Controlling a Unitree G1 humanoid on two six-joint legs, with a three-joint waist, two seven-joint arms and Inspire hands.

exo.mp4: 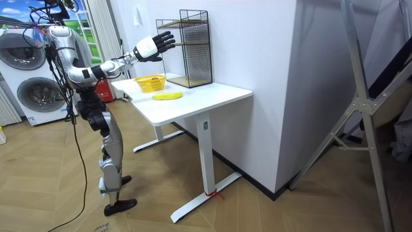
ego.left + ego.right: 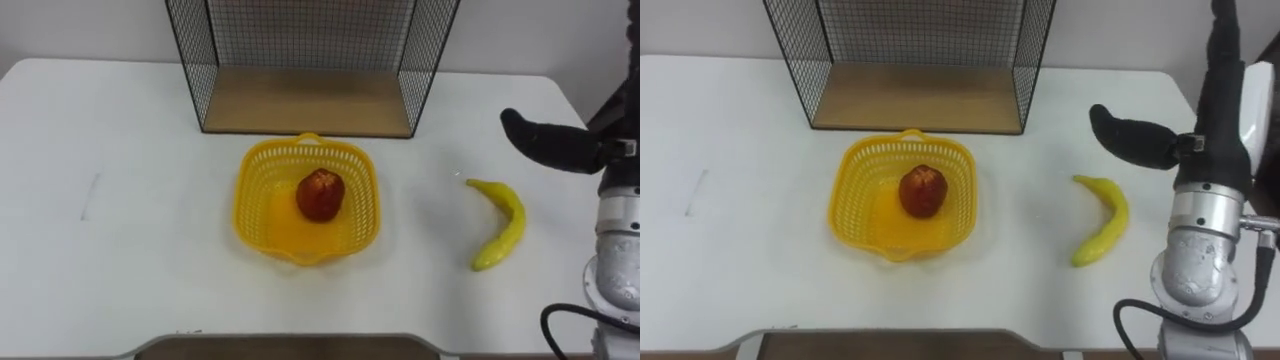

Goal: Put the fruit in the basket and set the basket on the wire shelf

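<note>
A yellow plastic basket [image 2: 262, 215] sits mid-table with a red apple [image 2: 319, 194] inside it. To its right a yellow banana [image 2: 499, 223] lies on the white table [image 2: 120, 230]. My right hand [image 2: 1225, 100] hangs in the air above and to the right of the banana, open, fingers straight and thumb [image 2: 1128, 136] pointing left; it holds nothing. In the room view the same hand [image 1: 154, 47] is raised above the table. Behind the basket stands the black wire shelf [image 2: 310, 60] with a wooden floor [image 2: 305, 102].
The robot stands at the table's near edge, two washing machines [image 1: 26, 77] behind it in the room view. The wire shelf's open front faces the basket [image 2: 865, 200]. Bare tabletop spreads to the left of the basket.
</note>
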